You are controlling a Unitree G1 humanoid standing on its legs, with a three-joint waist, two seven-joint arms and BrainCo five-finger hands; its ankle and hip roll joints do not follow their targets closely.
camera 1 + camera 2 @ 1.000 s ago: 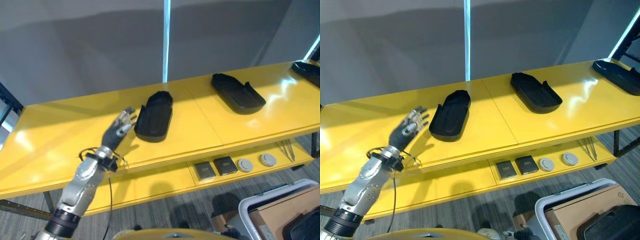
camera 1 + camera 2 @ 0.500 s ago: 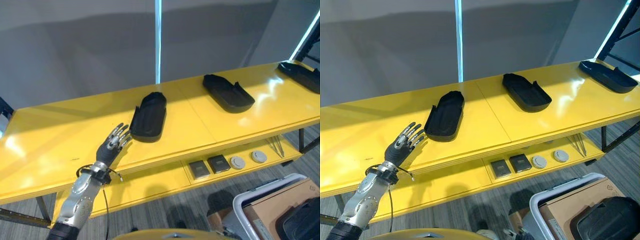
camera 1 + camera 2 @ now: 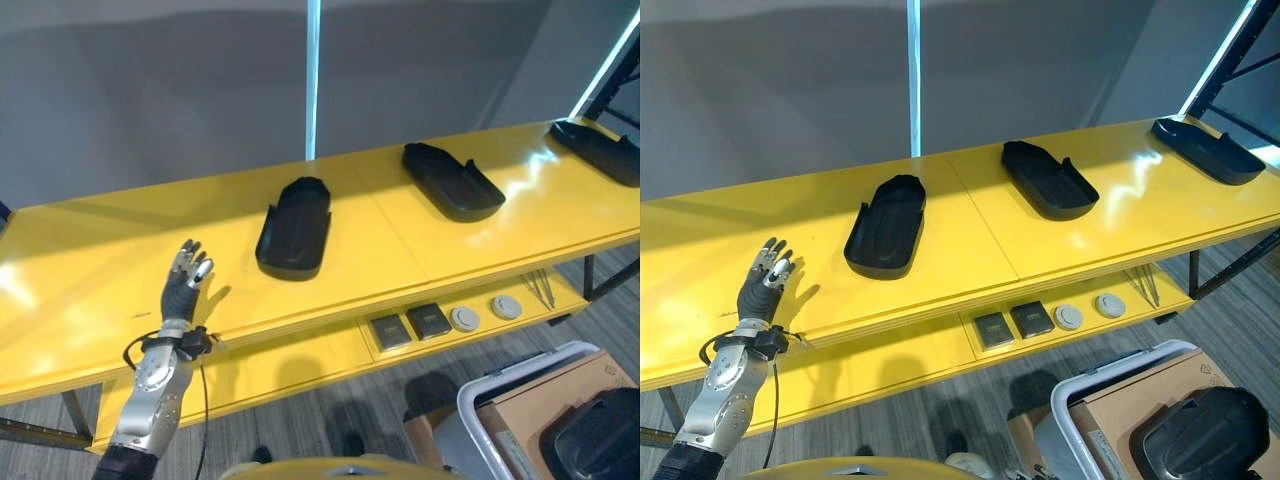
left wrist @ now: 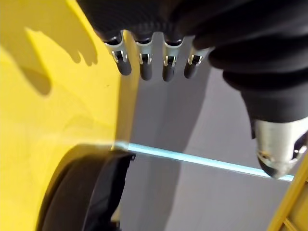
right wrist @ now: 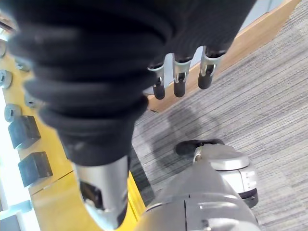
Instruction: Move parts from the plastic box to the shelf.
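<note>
Three black moulded parts lie on the yellow shelf top point(image 3: 120, 260): one near the middle point(image 3: 295, 227), one further right point(image 3: 452, 182), one at the far right end point(image 3: 597, 152). My left hand point(image 3: 183, 285) hovers open over the shelf's front left, well to the left of the nearest part and touching nothing. In the left wrist view its straight fingers point(image 4: 144, 65) point past that part point(image 4: 82, 192). At the lower right stands the white plastic box point(image 3: 1110, 372) with another black part point(image 3: 1205, 435) inside. My right hand point(image 5: 180, 77) hangs open over the carpet, holding nothing.
The lower shelf point(image 3: 300, 365) carries two dark square blocks point(image 3: 410, 326), two round grey discs point(image 3: 485, 313) and thin metal tools point(image 3: 540, 288). A cardboard carton point(image 3: 545, 410) sits in the plastic box. A grey wall with a light strip point(image 3: 313, 80) runs behind.
My left hand has drawn back to the left, away from the nearest black part it was beside. The parts lie as before; the camera has shifted a little.
</note>
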